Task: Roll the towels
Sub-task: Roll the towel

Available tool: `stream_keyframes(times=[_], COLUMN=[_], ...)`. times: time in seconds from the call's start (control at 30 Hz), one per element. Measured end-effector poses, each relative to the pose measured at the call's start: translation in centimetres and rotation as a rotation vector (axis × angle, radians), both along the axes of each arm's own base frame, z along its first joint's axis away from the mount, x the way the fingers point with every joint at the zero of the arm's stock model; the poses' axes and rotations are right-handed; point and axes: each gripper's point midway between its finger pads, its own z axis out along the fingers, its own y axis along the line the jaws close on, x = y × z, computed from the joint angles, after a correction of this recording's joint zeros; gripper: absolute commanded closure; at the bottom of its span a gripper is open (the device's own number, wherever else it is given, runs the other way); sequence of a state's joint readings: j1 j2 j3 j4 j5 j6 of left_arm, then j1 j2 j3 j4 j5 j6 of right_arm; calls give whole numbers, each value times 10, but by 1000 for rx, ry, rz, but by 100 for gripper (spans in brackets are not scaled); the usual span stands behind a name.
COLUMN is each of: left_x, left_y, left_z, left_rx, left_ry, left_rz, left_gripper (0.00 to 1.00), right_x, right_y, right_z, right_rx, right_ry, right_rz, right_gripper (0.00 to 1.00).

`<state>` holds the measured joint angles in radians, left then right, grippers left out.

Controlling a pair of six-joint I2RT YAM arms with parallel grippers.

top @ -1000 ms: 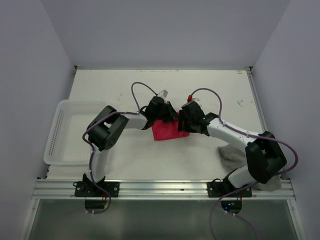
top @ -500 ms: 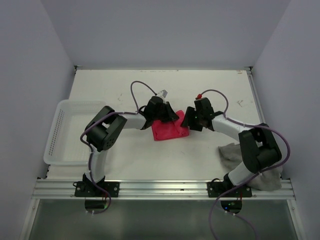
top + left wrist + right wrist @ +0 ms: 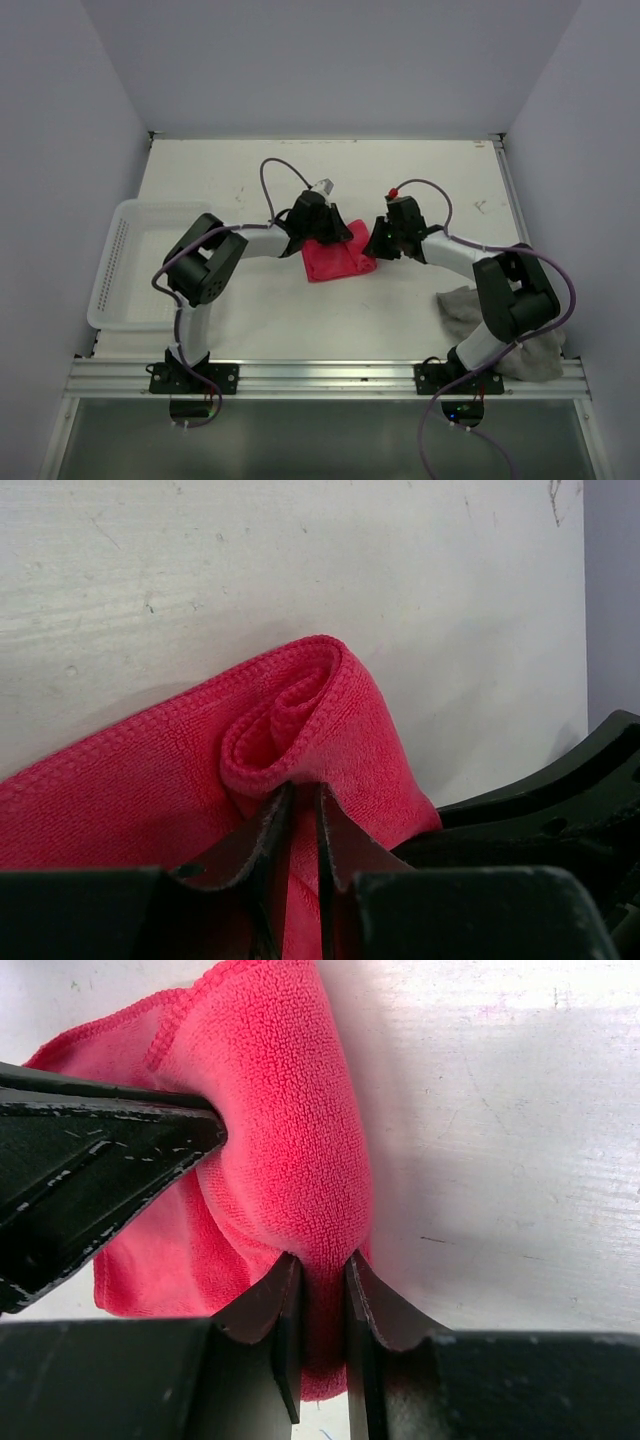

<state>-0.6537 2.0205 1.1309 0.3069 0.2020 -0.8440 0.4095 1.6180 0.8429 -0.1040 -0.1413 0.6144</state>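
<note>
On the white table [image 3: 250, 170], top view, the white perforated basket [image 3: 108, 262] sits at the 9 o'clock edge with nothing visible in it. The grey towel [image 3: 457, 304] lies crumpled at 4 to 5 o'clock, partly under the right arm's base, not yet rolled. The pink towel [image 3: 335, 262] sits near the table centre between both wrists. Change: half a second ago the right gripper [image 3: 373, 240] was a little higher with its jaws spread and clear of the cloth. Now it is down at the towel's 3 o'clock end with jaws narrowed onto it, and the right wrist view shows the right gripper [image 3: 320, 1280] pinching a fold of pink cloth between its tips. The left gripper [image 3: 335, 232] has moved slightly left, at the towel's 12 o'clock edge, jaws narrow. The left wrist view shows the left gripper [image 3: 297, 815] nipping the cloth just under a curled lip. Judgement: this looks like a regrip, so both ends are held and the roll can go on. It is only started, and the grey one is untouched. Look of the pink towel [image 3: 300, 720]: bright pink-red microfibre with a fine woven texture, one edge curled into a loose single-turn spiral, the rest a flat bunched sheet toward 6 o'clock. The pink towel [image 3: 290, 1130] bulges soft and rounded above the right tips.
</note>
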Motion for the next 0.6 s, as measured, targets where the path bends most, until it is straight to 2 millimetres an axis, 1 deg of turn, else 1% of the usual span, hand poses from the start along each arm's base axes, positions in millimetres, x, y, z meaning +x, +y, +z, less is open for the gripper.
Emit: stream_keyframes(times=[0.07, 0.2, 0.3, 0.43, 0.53, 0.6], left_x=[0, 1, 3, 3, 1, -1], left_y=[4, 15, 22, 28, 32, 34], left_z=[2, 9, 20, 38, 42, 39], left_rx=[23, 70, 88, 91, 98, 104], left_ry=[-8, -28, -51, -96, -102, -96], left_rz=[1, 14, 21, 31, 35, 36], left_gripper=[80, 80, 80, 80, 80, 80], right_x=[0, -2, -2, -4, -6, -9], right_y=[0, 2, 5, 13, 17, 17], right_z=[0, -1, 3, 15, 22, 23], right_rx=[-12, -63, -137, -252, -326, -389], right_ry=[-9, -36, -62, -100, -126, -138], right_rz=[17, 46, 68, 92, 95, 94], right_gripper=[100, 100, 100, 100, 100, 100])
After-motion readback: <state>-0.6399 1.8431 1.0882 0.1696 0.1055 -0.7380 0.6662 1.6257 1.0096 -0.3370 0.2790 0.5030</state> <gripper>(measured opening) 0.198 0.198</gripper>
